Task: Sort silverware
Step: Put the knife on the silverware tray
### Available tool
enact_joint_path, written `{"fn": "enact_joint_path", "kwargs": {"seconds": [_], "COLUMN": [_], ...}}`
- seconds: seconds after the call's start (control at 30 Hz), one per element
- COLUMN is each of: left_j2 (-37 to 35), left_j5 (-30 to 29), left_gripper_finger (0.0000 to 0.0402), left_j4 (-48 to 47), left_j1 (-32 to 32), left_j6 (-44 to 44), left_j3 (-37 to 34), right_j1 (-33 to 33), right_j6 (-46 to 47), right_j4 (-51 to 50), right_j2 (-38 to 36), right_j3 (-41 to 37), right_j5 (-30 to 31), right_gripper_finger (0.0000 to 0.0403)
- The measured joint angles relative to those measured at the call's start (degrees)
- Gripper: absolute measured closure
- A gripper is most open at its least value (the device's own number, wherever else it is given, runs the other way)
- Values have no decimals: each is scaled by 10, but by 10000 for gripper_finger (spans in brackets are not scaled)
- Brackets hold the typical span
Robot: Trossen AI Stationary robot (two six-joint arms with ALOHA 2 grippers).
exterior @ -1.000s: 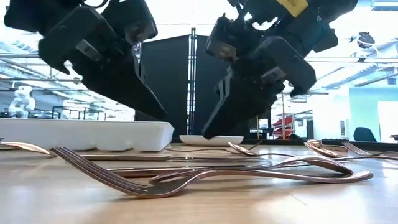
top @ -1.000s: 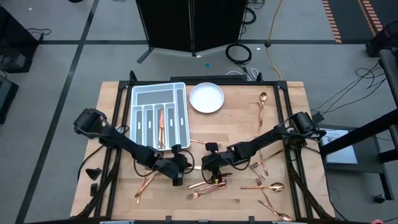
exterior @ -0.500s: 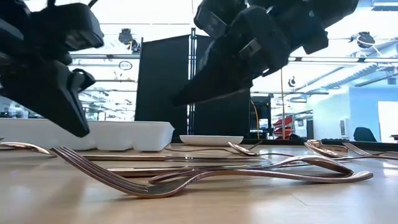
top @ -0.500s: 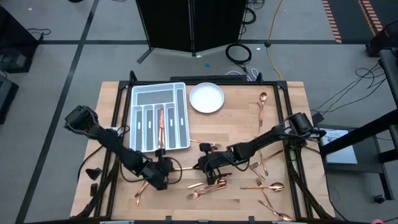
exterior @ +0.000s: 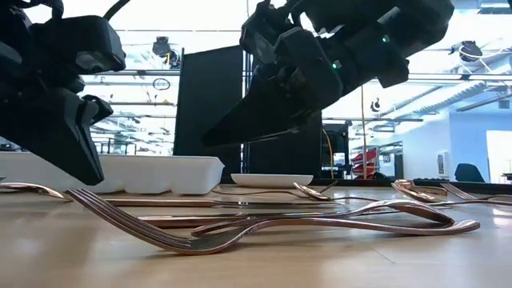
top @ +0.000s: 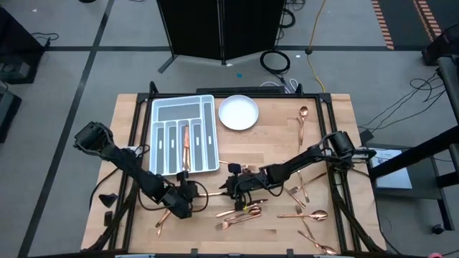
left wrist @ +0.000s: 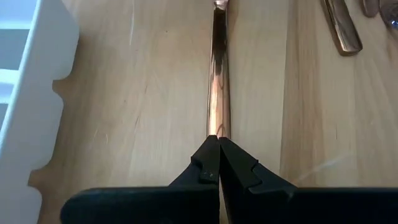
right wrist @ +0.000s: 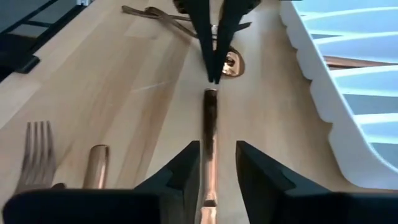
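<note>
My left gripper (left wrist: 219, 144) is shut and empty, just off the end of one slim copper piece of silverware (left wrist: 219, 74), near the tray's front edge in the high view (top: 192, 195). My right gripper (right wrist: 217, 162) faces it from the table's right, open. Its two fingers hover above the same piece (right wrist: 210, 143), with a gap showing beside it. More silverware lies loose on the table at the front middle (top: 240, 213) and right (top: 305, 213). One piece (top: 185, 147) lies in the grey tray (top: 154, 107). My left gripper's closed fingertips are just past the near end of the piece's handle (left wrist: 218, 132). The fingers come slanting down from the table's left and point along the piece, which runs straight out beyond them toward my right gripper. The piece rests on the table.
The white plate (top: 238, 112) stands right of the tray at the back. A spoon (top: 302, 122) lies at the back right and another piece (top: 166, 213) at the front left. A spoon bowl (right wrist: 231, 62) and a fork (right wrist: 37, 149) lie close to the grippers.
My left gripper has gone toward the table's left edge and turned, then moved only slowly. My right gripper has followed a little to the left, tipped up to a flatter slant, and its fingers have parted above the piece.
</note>
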Motion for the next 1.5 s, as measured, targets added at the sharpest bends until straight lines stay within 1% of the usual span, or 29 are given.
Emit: {"fn": "enact_joint_path", "kwargs": {"seconds": [0.13,0.3,0.8,1.07,1.2,1.33,1.5], "left_j2": [7,24,24,23,22,21,21], "left_j5": [0,0,2,2,2,2,4], "left_gripper_finger": [402,402,402,402,402,401,401], "left_j4": [11,15,13,15,29,62,63], "left_j1": [0,-1,-2,-2,-2,-3,-3], "left_j6": [0,-4,-3,-10,-19,-19,-19], "left_j3": [0,0,0,-4,-17,-32,-35], "right_j1": [0,0,0,0,0,0,0], "right_j6": [4,1,3,6,13,17,25], "right_j4": [7,50,46,88,79,68,49], "right_j2": [2,28,29,78,85,85,84], "right_j3": [0,0,0,2,2,2,2], "right_j5": [-1,-4,-3,-3,-3,-3,-2], "right_gripper_finger": [297,295,295,295,295,295,295]}}
